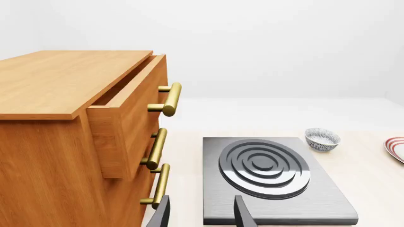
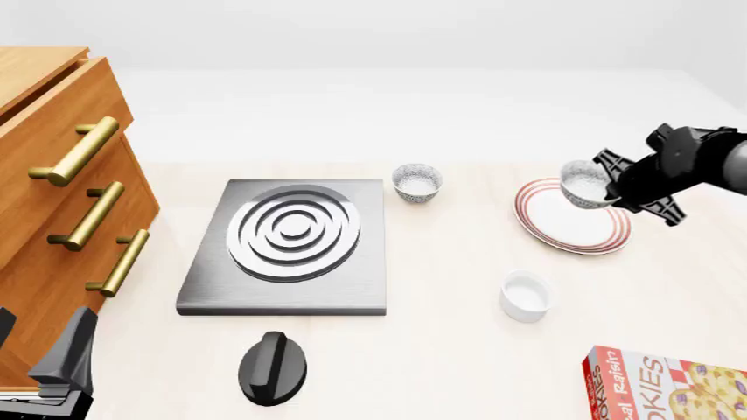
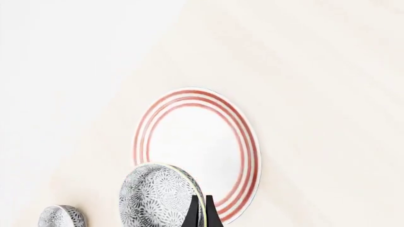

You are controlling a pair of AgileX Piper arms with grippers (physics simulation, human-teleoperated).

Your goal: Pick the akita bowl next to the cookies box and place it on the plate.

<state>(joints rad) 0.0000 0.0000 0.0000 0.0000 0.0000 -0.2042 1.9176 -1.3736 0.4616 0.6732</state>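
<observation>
One akita bowl (image 2: 582,184), white with a fine grey speckled pattern, hangs tilted just above the plate (image 2: 572,231), and my right gripper (image 2: 600,187) is shut on its rim. In the right wrist view the bowl (image 3: 158,196) is pinched between the dark fingers (image 3: 193,213), with the red-ringed plate (image 3: 189,142) beyond it. The cookies box (image 2: 667,385) lies at the near right corner of the table. My left gripper (image 1: 200,215) is open and holds nothing, low at the near left (image 2: 52,367).
A second speckled bowl (image 2: 415,182) stands to the right of the stove plate (image 2: 292,241), by its far corner. A plain white ramekin (image 2: 526,296) sits nearer than the plate. A black knob (image 2: 272,367) lies in front of the stove. A wooden drawer cabinet (image 2: 59,175) fills the left, its top drawer (image 1: 126,109) ajar.
</observation>
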